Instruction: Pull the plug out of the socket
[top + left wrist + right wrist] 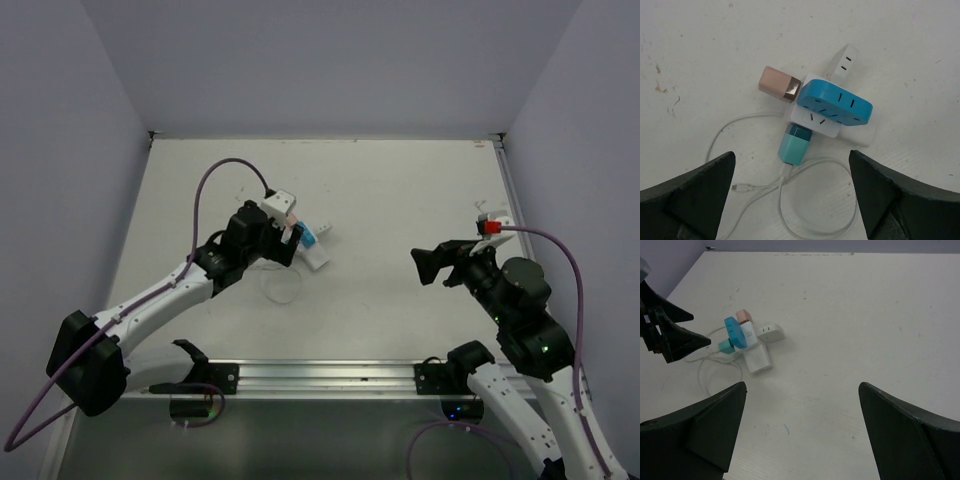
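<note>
The socket is a small white cube on the table with plugs on its faces. A blue plug sits on top, a pink plug at its left and a teal plug on its near side. Two flat white plugs stick out behind and to the right. My left gripper is open just short of the teal plug, touching nothing. In the top view it is beside the cluster. My right gripper is open and empty, far to the right; the cluster shows small in its view.
A thin white cable runs from the teal plug and loops on the table between my left fingers; its loose end lies near the left finger. A metal rail runs along the near edge. Walls close the table's left, back and right.
</note>
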{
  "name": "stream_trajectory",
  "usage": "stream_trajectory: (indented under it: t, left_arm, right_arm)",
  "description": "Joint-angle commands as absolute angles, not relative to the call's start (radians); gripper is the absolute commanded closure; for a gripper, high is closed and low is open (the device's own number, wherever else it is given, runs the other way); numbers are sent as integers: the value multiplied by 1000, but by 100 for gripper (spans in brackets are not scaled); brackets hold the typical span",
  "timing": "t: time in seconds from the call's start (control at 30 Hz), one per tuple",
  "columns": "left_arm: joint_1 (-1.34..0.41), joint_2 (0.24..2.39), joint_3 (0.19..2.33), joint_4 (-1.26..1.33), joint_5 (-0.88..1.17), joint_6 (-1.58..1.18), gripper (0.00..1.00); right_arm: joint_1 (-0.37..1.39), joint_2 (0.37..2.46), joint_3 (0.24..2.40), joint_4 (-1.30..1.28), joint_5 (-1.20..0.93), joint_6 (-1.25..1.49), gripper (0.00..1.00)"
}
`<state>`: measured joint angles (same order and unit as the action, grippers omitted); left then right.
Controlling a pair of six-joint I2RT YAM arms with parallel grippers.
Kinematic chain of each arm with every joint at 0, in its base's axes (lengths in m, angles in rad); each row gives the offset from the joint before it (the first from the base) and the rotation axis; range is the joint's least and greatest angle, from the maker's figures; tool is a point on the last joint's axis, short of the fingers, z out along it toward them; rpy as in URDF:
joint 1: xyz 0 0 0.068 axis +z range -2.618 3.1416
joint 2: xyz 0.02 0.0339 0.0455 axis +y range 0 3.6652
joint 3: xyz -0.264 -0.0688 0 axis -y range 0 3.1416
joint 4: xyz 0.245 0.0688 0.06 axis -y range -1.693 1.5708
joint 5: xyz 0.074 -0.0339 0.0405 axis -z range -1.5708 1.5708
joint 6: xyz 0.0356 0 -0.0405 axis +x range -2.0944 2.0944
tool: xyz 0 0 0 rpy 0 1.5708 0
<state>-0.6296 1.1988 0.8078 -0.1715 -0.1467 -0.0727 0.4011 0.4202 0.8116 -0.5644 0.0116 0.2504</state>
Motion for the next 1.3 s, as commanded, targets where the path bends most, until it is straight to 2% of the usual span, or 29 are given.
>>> stream_trajectory:
  t: [0.0,0.23,0.57,1.07,1.27]
  left_arm:
    - [-630,1128,756,-35,-155,-63,0]
    - [-630,1089,569,201,-150,-60,0]
    - [-630,1247,456,494,-92,37,0]
    - [-629,1483,630,451,-31,161,3]
    - [-630,1554,693,431,37,152,18]
  right_arm:
    - [407,452,851,-511,-35,253,1]
    - [407,485,867,-499,-80,255,1]
    - [407,472,865,-482,-101,265,1]
    - [407,480,868,-499,-91,249,1]
    - [407,482,871,-503,-92,245,1]
